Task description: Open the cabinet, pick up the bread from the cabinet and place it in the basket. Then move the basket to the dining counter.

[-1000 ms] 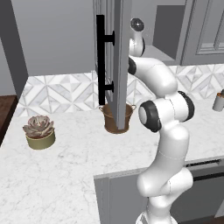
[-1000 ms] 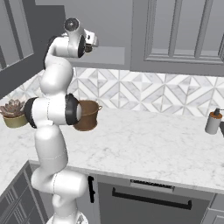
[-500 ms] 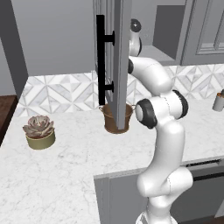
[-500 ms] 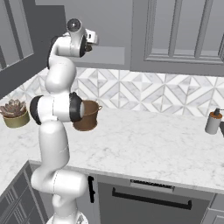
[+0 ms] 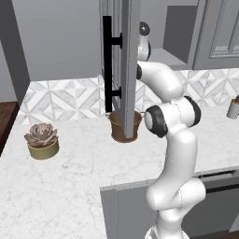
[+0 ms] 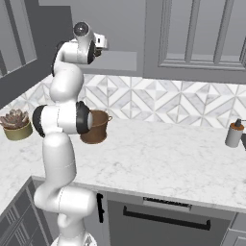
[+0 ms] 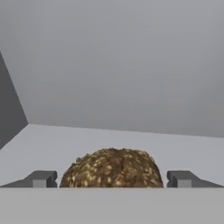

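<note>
The cabinet (image 5: 179, 32) on the wall stands open, its door (image 5: 127, 60) swung out edge-on with the long black handle (image 5: 108, 63) facing left. My arm reaches up into the cabinet (image 6: 120, 60). On the shelf the bread (image 7: 113, 167), a rough brown lump, lies right between the tips of my gripper (image 7: 112, 178), which is open with a fingertip (image 7: 41, 178) on each side and a gap to the crust. The brown basket (image 5: 125, 127) stands on the worktop under the door, also seen behind my elbow (image 6: 96, 127). The dining counter is out of view.
An olive pot of pinkish succulent (image 5: 43, 141) sits at the left of the marble worktop (image 6: 158, 158). A small soap bottle (image 6: 234, 134) stands at the right by the tiled backsplash. A second wall cabinet (image 6: 197, 38) hangs shut to the right.
My hand has edged slightly deeper into the cabinet and the elbow has shifted a little. The jaws stay wide apart.
</note>
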Robot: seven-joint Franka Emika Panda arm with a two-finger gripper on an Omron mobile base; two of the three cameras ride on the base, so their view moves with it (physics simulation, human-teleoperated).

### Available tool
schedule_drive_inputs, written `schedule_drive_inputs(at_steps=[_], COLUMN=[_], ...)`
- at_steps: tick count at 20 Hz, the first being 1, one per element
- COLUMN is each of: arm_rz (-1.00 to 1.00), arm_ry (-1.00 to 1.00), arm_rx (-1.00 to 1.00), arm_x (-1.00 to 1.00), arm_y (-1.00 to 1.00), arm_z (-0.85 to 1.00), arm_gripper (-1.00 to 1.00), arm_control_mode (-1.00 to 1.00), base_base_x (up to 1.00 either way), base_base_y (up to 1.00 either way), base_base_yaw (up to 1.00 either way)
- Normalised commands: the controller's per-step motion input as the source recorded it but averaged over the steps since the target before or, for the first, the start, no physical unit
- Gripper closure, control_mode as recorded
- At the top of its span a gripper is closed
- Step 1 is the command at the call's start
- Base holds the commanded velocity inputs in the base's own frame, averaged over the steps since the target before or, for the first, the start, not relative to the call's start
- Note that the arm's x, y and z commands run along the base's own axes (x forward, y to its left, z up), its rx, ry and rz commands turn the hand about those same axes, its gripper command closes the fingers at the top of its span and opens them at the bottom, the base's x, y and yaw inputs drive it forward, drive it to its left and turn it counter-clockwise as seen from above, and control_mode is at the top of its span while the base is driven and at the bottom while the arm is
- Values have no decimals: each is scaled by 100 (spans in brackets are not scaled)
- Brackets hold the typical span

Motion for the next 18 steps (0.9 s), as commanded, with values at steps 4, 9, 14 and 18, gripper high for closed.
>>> schedule_drive_inputs(at_steps=[4, 9, 14, 18], arm_rz=[1, 3, 1, 0], arm_ry=[0, -1, 0, 0], arm_rx=[-2, 0, 0, 0], arm_x=[-3, 2, 0, 0], arm_y=[3, 0, 0, 0], arm_z=[-42, -36, -50, -40], arm_gripper=[-100, -100, 100, 100], arm_control_mode=[-100, -100, -100, -100], base_base_x=[0, 0, 0, 0], base_base_y=[0, 0, 0, 0], base_base_yaw=[0, 0, 0, 0])
